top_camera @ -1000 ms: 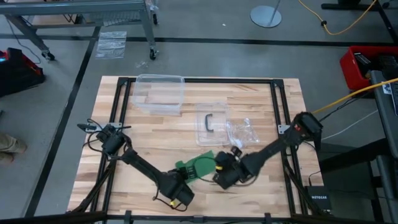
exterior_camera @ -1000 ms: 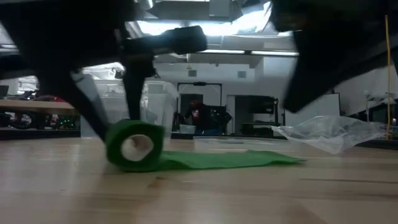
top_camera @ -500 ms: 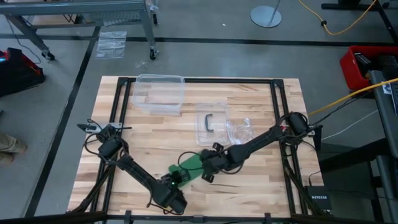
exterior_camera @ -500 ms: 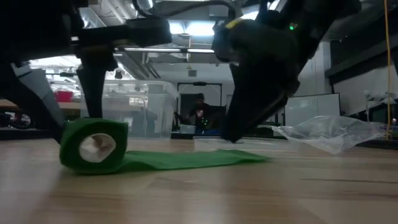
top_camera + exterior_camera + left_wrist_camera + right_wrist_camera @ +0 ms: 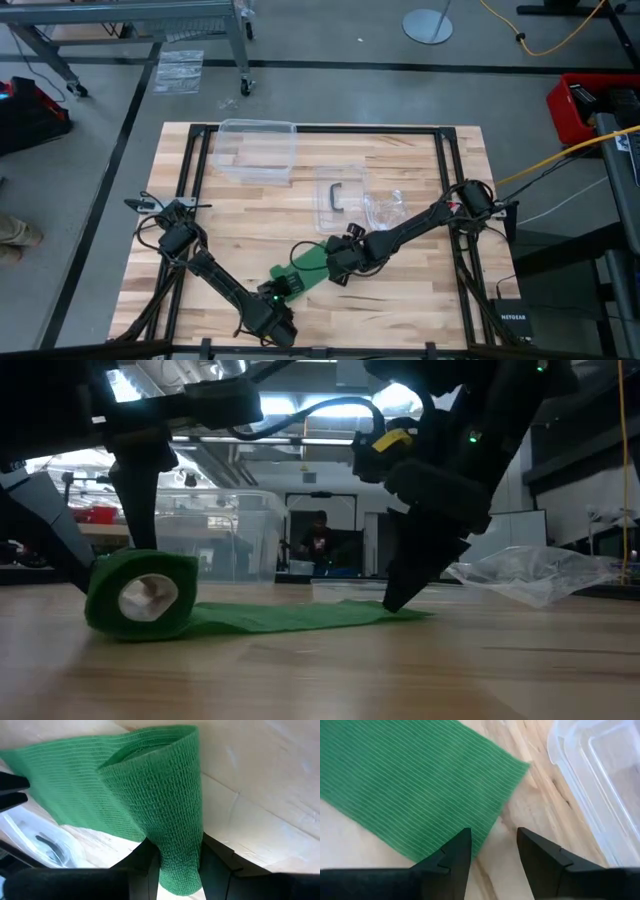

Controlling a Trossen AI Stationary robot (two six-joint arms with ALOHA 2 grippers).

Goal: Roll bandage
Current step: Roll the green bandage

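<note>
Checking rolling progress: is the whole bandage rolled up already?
No, a flat tail of the bandage lies unrolled on the table.

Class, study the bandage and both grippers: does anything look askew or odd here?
Nothing is damaged. The bandage is only part rolled: the left gripper grips the roll, and a flat tail lies on the table. The right gripper, fingers open, is at the tail's free end.

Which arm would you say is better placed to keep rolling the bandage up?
The left. Its gripper is already shut on the rolled part of the bandage, so it can likely turn it along the flat strip. The right gripper hovers open over the strip's loose end, better suited to pinning it.
</note>
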